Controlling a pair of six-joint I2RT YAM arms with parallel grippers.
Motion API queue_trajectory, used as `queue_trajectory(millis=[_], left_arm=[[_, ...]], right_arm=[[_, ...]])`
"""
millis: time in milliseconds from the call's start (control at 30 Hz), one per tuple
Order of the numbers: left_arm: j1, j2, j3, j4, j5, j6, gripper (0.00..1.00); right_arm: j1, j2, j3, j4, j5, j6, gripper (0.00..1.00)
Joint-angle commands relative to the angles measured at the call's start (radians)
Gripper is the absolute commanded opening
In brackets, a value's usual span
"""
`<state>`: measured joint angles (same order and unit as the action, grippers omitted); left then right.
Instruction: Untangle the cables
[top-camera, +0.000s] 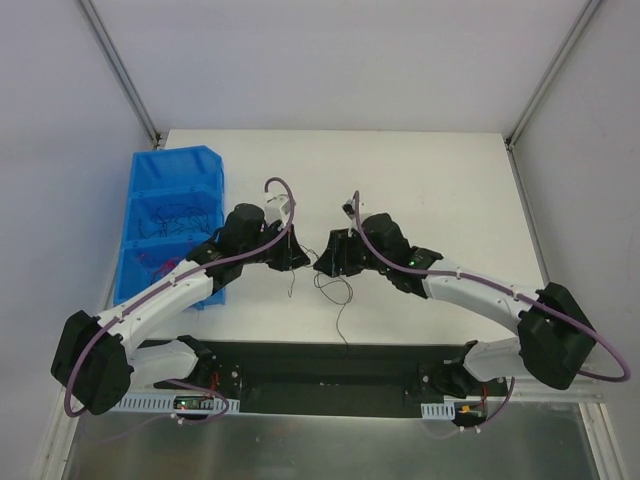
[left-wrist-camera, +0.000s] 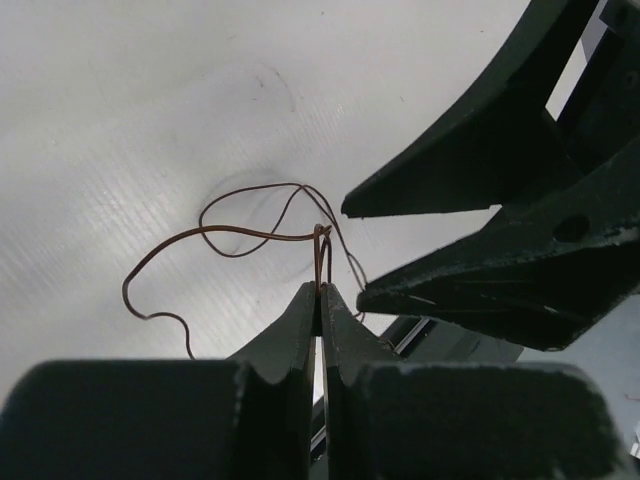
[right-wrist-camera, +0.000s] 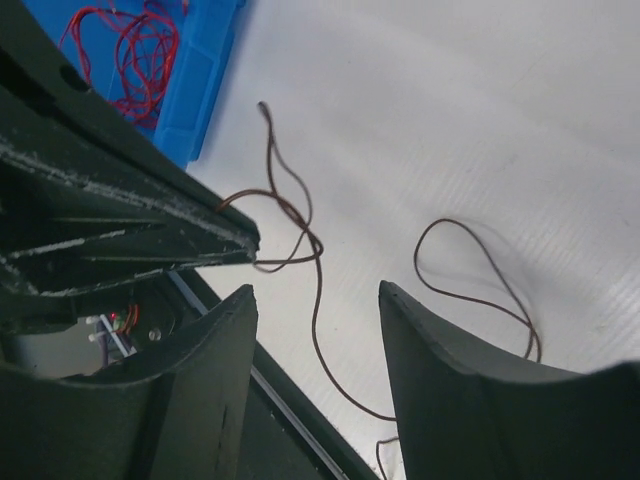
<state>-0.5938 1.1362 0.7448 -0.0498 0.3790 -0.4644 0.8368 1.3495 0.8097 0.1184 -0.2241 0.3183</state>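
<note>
The cables (top-camera: 339, 322) are thin dark-brown wires looping on the white table between my two grippers. My left gripper (top-camera: 298, 257) is shut on a wire; in the left wrist view the jaws (left-wrist-camera: 322, 290) pinch its upright loop, and the rest of the wire (left-wrist-camera: 250, 232) curls away to the left over the table. My right gripper (top-camera: 322, 263) is open right beside the left one. In the right wrist view its fingers (right-wrist-camera: 315, 293) stand apart, with a strand (right-wrist-camera: 316, 330) running between them untouched. A second loop (right-wrist-camera: 480, 242) lies to the right.
A blue bin (top-camera: 170, 165) stands at the table's left, with dark wires (top-camera: 172, 220) in one compartment and red wires (right-wrist-camera: 130, 50) in another. A black strip (top-camera: 330, 365) runs along the near edge by the arm bases.
</note>
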Motion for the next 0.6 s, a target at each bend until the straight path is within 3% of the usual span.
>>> queue_trajectory(millis=[0, 333, 467, 567], left_arm=[[0.009, -0.030, -0.001, 0.022, 0.069, -0.025, 0.00], [0.009, -0.085, -0.005, 0.041, 0.139, -0.056, 0.00], [0.009, -0.133, -0.019, 0.041, 0.089, -0.088, 0.00], [0.009, -0.206, -0.044, 0.007, -0.078, -0.137, 0.00]], right_arm=[[0.021, -0.023, 0.051, 0.023, 0.167, 0.022, 0.55], [0.107, 0.062, 0.141, -0.008, 0.368, -0.038, 0.54], [0.140, 0.097, 0.183, -0.139, 0.659, -0.041, 0.54], [0.134, 0.109, 0.171, -0.223, 0.877, -0.041, 0.55]])
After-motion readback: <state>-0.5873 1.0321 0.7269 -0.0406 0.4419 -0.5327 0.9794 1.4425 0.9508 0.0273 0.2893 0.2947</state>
